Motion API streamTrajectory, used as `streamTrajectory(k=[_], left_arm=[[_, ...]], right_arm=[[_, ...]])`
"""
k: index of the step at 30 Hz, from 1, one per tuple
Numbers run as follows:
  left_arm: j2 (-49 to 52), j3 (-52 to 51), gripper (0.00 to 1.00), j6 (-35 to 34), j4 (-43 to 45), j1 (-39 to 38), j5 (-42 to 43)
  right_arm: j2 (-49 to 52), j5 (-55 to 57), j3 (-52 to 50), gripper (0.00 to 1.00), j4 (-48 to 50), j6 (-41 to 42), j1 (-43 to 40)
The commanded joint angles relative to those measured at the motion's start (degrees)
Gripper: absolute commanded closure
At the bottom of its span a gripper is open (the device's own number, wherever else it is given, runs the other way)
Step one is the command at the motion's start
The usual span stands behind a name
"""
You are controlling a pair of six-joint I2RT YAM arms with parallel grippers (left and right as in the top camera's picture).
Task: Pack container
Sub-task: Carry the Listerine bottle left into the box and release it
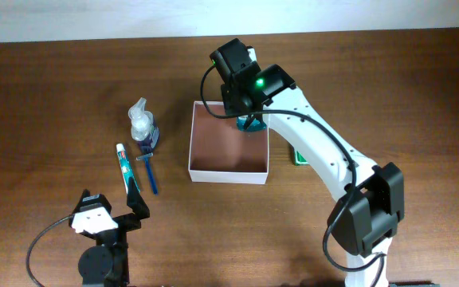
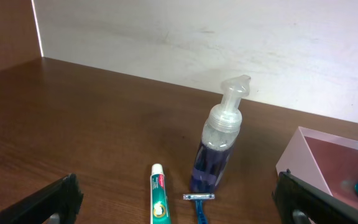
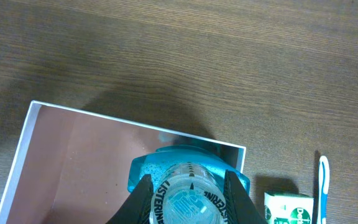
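The container (image 1: 205, 170) is a shallow square box, white outside and reddish-brown inside, at the table's middle; it also shows in the right wrist view (image 3: 23, 146) and at the right edge of the left wrist view (image 2: 303, 149). My right gripper (image 3: 188, 199) is shut on the clear cap of a teal mouthwash bottle (image 3: 140, 171), which stands in the box's far right corner (image 1: 251, 123). My left gripper (image 2: 179, 208) is open and empty, raised near the table's front left (image 1: 106, 215). A toothpaste tube (image 2: 160, 200), a blue razor (image 2: 199, 204) and a foam pump bottle (image 2: 219, 140) lie ahead of it.
A green-and-white small box (image 3: 288, 208) and a toothbrush (image 3: 322, 186) lie on the table right of the container. The green box also shows in the overhead view (image 1: 299, 155). A pale wall (image 2: 229, 37) runs along the table's far edge.
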Motion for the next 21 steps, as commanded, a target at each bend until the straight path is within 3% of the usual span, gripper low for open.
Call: streamTrajectory(k=[1,5,14,15,16,17,19,21], left_arm=[[-0.5,-0.3,0.00,0.9,0.2,0.3,0.6],[-0.5,-0.3,0.01,0.9,0.2,0.3,0.6],[-0.5,-0.3,0.01,0.9,0.2,0.3,0.6],[-0.5,-0.3,0.01,0.9,0.2,0.3,0.6],[-0.5,-0.3,0.01,0.9,0.2,0.3,0.6],[-0.5,-0.3,0.01,0.9,0.2,0.3,0.6],[-0.5,-0.3,0.01,0.9,0.2,0.3,0.6],[-0.5,-0.3,0.01,0.9,0.2,0.3,0.6]], right_arm=[[1.0,2.6,1.6,0.87,0.5,0.7,-0.3],[1.5,2.6,1.6,0.81,0.4,0.7,-0.3],[1.5,2.6,1.6,0.80,-0.2,0.7,-0.3],[1.5,2.6,1.6,0.76,-0.2,0.7,-0.3],[1.5,2.6,1.6,0.63,-0.2,0.7,-0.3],[1.5,2.6,1.6,0.42,-0.2,0.7,-0.3],[1.5,2.6,1.6,0.31,-0.2,0.7,-0.3],[1.4,2.6,1.6,0.29,-0.2,0.7,-0.3]])
